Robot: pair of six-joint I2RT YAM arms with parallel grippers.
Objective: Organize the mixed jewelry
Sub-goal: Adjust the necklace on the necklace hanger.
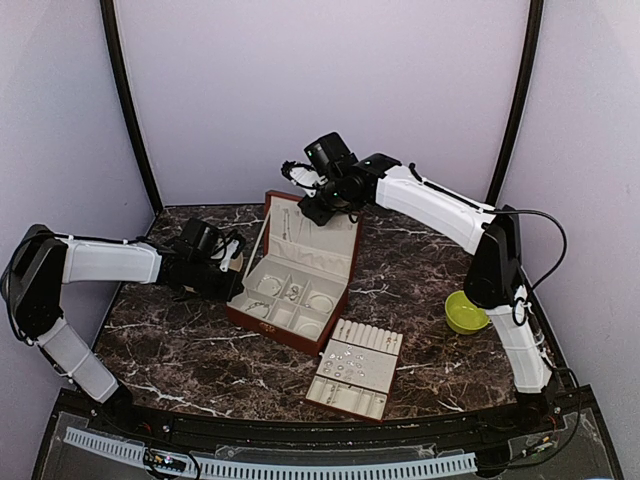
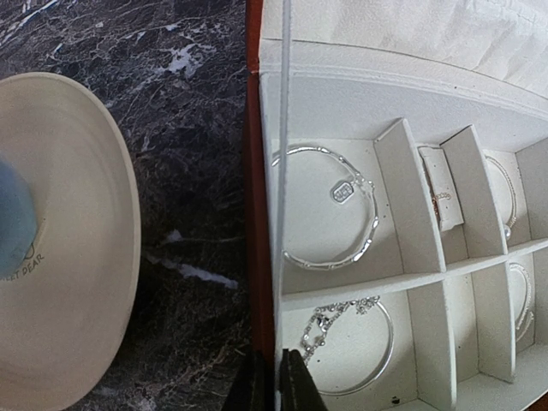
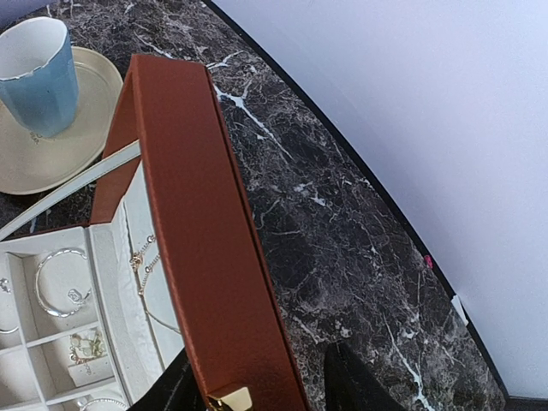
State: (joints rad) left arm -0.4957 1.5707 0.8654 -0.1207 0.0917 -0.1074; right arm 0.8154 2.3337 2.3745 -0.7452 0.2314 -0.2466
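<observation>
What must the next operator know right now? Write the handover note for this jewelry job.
Left tool: shut at the box's left wall; unclear whether it pinches anything.
Right tool: open, straddling the top edge of the raised lid, not visibly clamped.
Jewelry: a bangle and a chain lie in separate box compartments; small silvery pieces sit on the ring tray.
Done: several pieces are in compartments.
Left: probably check the tray's pieces; no loose jewelry shows on the table.

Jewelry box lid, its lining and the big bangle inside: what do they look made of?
The lid looks like reddish-brown leather or leatherette: fine grain, matte sheen. The lining seems cream fabric, perhaps velvety: soft and dull. The bangle is polished silvery metal, with bright glints.
</observation>
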